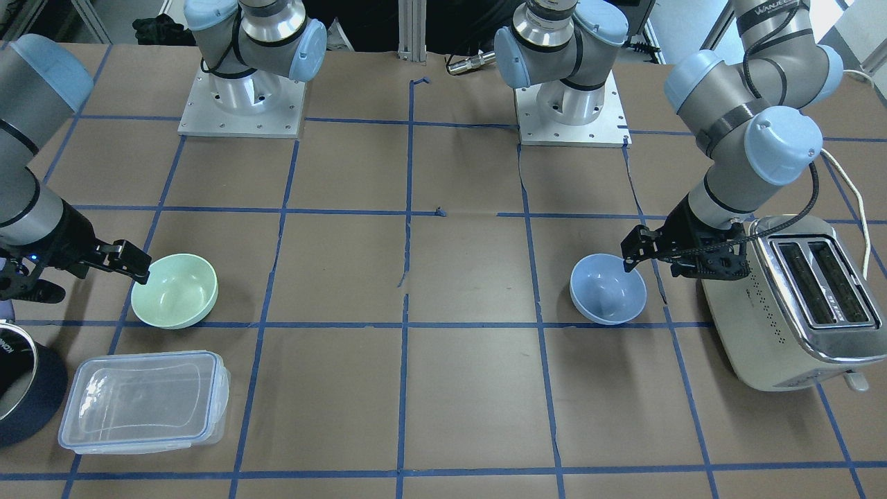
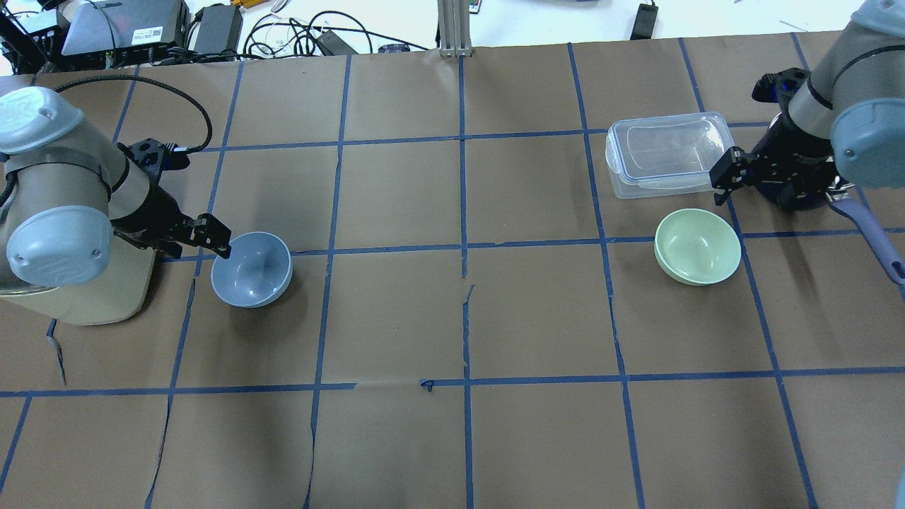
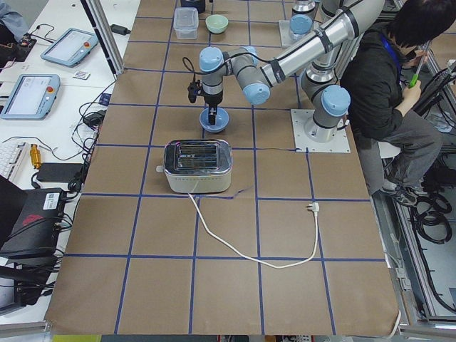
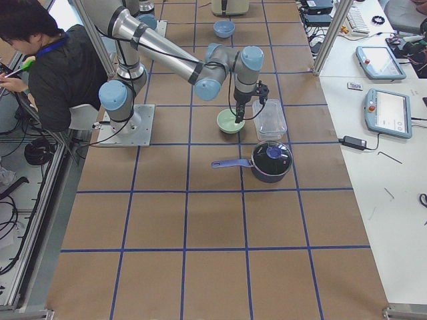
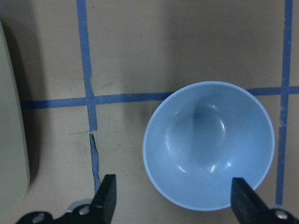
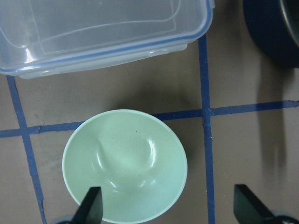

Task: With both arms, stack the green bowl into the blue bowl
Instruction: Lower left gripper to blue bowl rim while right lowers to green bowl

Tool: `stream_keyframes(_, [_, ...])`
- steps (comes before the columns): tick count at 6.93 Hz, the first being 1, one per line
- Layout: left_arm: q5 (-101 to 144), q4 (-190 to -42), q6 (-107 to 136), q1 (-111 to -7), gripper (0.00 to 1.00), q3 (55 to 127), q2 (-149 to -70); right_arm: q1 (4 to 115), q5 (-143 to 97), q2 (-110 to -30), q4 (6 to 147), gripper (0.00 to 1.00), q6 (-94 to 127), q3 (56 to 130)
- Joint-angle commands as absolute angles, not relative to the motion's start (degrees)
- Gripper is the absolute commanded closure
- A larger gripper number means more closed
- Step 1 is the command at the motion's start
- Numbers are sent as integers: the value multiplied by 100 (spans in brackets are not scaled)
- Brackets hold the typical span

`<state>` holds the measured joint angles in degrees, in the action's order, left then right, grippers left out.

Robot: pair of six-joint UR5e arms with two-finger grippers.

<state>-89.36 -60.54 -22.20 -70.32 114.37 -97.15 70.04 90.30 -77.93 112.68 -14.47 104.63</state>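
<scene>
2 bowls on your worktop [image 2: 452,318]: blue bowl [image 2: 252,268] at 9 o'clock, green bowl [image 2: 698,246] at 3. Left gripper [image 5: 174,182] and right gripper [image 6: 168,190] fingers [image 5: 106,196] spread wide, empty.

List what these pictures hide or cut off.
Pot: front view, cut by the left edge; overhead view, mostly hidden under the right arm, only its handle shows clearly.
Toaster: overhead view, mostly under the left arm.
Green bowl: left side view, too small for detail.
Right claw: wrist view, bottom edge cuts its fingers.
</scene>
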Motion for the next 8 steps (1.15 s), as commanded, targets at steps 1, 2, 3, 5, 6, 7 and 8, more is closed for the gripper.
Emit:
stream_keyframes(1, [-8912, -5776, -2241, -7031, 13, 11444, -10001, 6874, 9079, -7647, 11853, 0, -1747, 10914])
stream_keyframes(2, [-8930, -5774, -2111, -7031, 24, 11513, -10228, 6716, 9027, -7542, 11978, 0, -1801, 11064])
stream_keyframes(3, [-9008, -5626, -2057, -6979, 28, 11635, -10361, 6637, 9009, -7515, 11988, 0, -1828, 11135])
stream_keyframes(5, [-9044, -5581, -2030, -6970, 39, 11663, -10511, 6636, 9000, -7393, 11997, 0, -1986, 11145])
stream_keyframes(6, [-9044, -5590, -1926, -6970, 76, 11654, -10512, 6636, 8991, -7305, 12171, 0, -2117, 11153])
stream_keyframes(7, [-8957, -5572, -1925, -6978, 89, 11672, -10460, 6636, 8983, -7182, 12173, 0, -2162, 11153])
stream_keyframes(8, [-8930, -5581, -1934, -7005, 97, 11663, -10372, 6636, 8782, -7181, 12173, 0, -2153, 11153])
